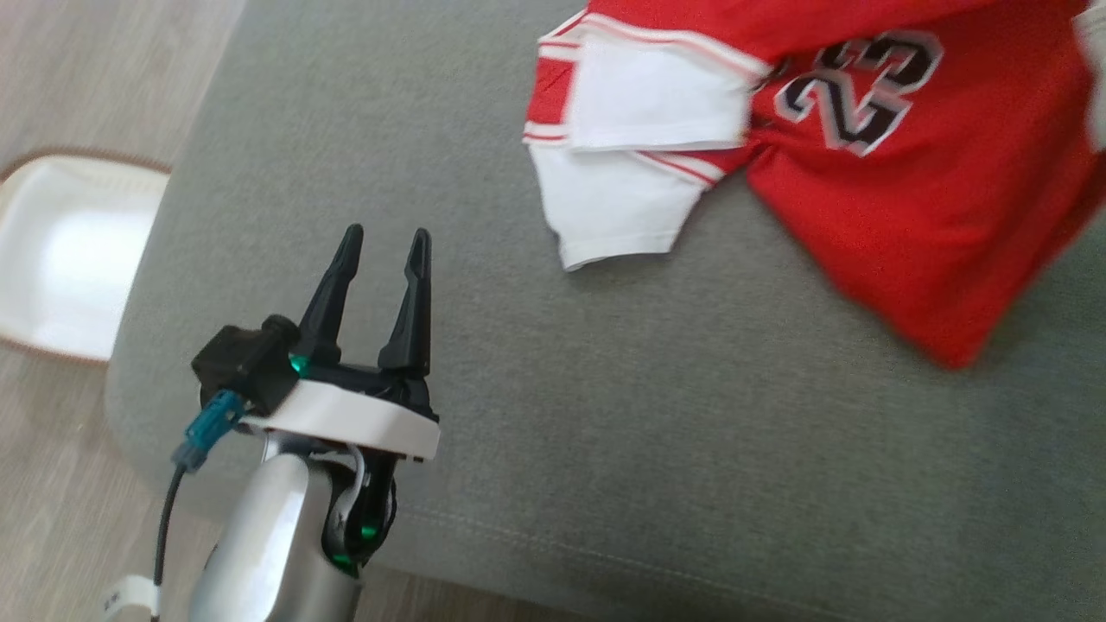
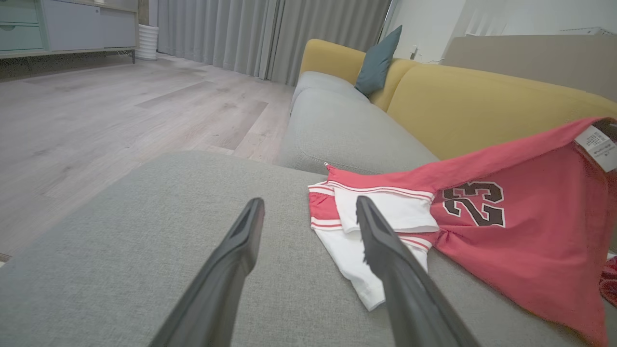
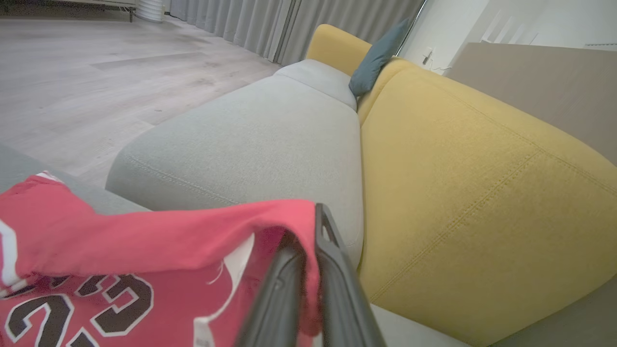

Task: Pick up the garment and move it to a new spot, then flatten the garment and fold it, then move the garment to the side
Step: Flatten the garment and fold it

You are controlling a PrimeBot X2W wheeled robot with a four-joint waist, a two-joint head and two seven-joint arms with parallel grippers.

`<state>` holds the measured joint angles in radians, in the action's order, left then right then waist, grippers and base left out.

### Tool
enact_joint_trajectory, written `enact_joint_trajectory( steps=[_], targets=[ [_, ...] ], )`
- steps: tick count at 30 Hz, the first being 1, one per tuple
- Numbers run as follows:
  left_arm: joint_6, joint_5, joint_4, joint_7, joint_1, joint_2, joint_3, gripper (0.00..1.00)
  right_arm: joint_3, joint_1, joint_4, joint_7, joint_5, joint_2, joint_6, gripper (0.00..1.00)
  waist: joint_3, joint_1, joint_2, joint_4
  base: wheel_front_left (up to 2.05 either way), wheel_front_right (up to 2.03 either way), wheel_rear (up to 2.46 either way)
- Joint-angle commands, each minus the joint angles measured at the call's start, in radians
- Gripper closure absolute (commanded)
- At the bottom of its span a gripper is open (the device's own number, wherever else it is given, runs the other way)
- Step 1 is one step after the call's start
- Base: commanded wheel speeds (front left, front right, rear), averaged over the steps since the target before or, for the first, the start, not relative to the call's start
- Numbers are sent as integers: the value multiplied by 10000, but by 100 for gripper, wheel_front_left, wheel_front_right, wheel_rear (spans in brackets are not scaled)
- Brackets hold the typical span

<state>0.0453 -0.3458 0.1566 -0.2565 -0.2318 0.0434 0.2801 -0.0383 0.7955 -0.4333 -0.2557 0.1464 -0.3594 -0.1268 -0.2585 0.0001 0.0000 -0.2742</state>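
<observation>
The garment (image 1: 899, 199) is a red shirt with white sleeves and a black "23". It lies rumpled at the far right of the grey cushion (image 1: 553, 432). In the left wrist view the garment (image 2: 530, 231) rises at its right edge toward the top corner. My right gripper (image 3: 308, 250) is shut on the garment (image 3: 144, 246), pinching a red fold between its fingers and lifting that edge. My left gripper (image 1: 383, 244) stands open over bare cushion, left of the white sleeve and apart from it. Through the left wrist camera its open fingers (image 2: 241, 241) point at the sleeve.
A white tray (image 1: 69, 250) sits on the wooden floor (image 1: 52, 86) left of the cushion. A yellow sofa back (image 3: 482, 193) runs behind the seat, with a teal pillow (image 2: 378, 60) further along. A second grey seat cushion (image 3: 270, 140) lies beyond the garment.
</observation>
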Motion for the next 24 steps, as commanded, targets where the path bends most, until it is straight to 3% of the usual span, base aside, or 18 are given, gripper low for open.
enact_joint_trajectory(
  steps=[1,6,7,8,17,24],
  targets=[
    [19,-76,-315,-53,-411,69,-263,0,31,663,57,41,203,-222,-39,100,-313,-1,0,-333,0,0,0],
    [35,-193,-310,-53,-599,69,-192,0,-287,2108,-1455,411,841,-535,-39,96,-636,-1,0,-636,0,0,0],
    [33,-216,-317,-53,-628,69,-189,0,-278,2295,-1744,499,960,-521,-39,22,-682,-1,0,-663,0,0,0],
    [27,-240,-327,-53,-656,69,-187,0,-296,2479,-2052,578,1080,-535,-39,0,-729,-1,0,-683,0,0,0],
    [-38,-255,-296,-53,-764,68,-242,0,-872,2970,-3589,1613,1899,64,-39,0,-660,-1,0,-368,0,0,0],
    [-43,-74,-271,-53,-621,68,-346,0,-1096,2410,-3853,2711,1596,711,-39,0,-62,-1,0,202,0,0,0]
  ],
)
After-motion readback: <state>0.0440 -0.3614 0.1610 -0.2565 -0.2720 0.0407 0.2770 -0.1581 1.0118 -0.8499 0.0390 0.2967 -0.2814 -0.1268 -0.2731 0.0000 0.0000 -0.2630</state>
